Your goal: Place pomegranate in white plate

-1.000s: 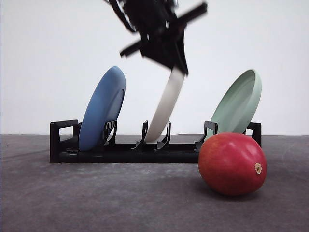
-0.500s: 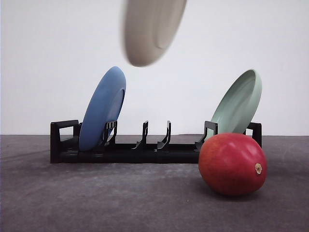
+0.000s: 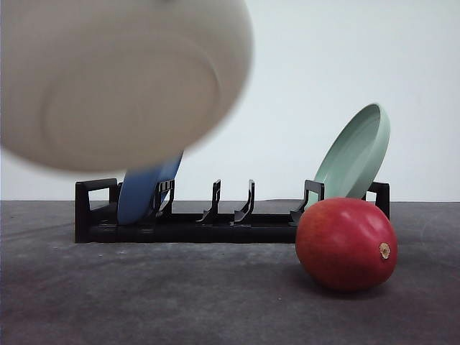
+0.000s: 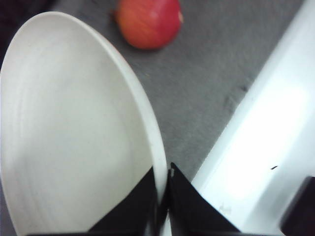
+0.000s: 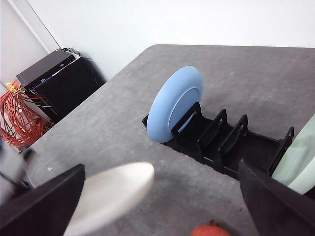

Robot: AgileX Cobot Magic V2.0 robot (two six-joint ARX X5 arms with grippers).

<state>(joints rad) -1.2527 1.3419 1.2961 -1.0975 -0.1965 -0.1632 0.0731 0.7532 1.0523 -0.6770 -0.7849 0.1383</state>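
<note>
White plate (image 3: pixel 122 86): blurred, airborne, hid most of blue plate (image 3: pixel 147 192) | left gripper (image 4: pixel 164 196): pinched plate rim | pomegranate (image 3: pixel 346 244): on table (image 3: pixel 180 295), before black rack (image 3: pixel 215 219) | right gripper: fingers cropped, state unclear.

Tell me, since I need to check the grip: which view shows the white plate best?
The left wrist view: the white plate is sharp, its rim pinched between the left gripper's jaws. The front view shows it blurred; the right wrist view shows it edge-on and blurred.
</note>
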